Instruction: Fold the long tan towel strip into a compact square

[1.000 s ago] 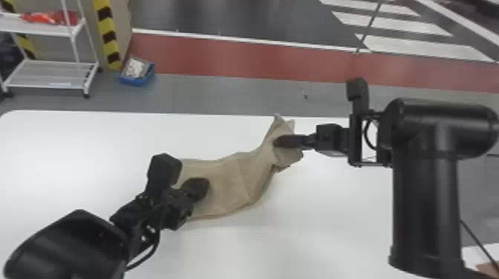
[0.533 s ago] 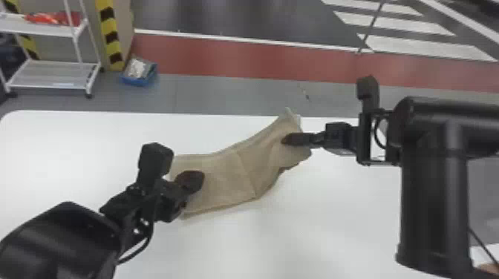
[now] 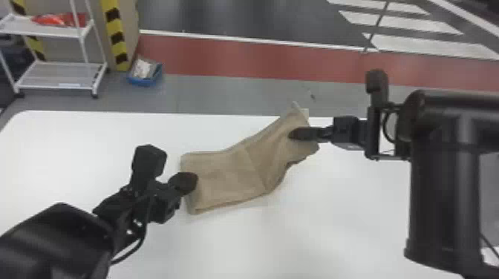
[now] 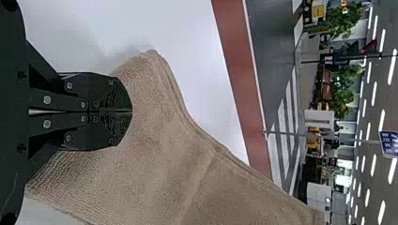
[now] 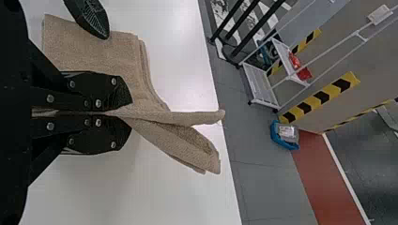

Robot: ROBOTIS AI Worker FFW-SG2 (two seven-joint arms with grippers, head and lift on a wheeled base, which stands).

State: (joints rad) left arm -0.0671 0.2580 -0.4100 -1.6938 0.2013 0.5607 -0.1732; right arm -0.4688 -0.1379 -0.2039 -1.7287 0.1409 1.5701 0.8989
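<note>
From here the left gripper [image 3: 192, 181], fingers pressed together, hides some ribbed towel [image 3: 230, 174] beneath; the right gripper [image 3: 292, 134] pinches a bunched fold, flaps jutting past its tips.

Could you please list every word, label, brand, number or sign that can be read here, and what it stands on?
No text can be read.
Blue sign in the room behind: white marks, too small.
Packet in the blue bin: faint marks, too blurred.
Towel: no lettering seen.

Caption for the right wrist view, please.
Right claw shut on the tan towel strip, its loose folds jutting past the fingertips over the white table.
</note>
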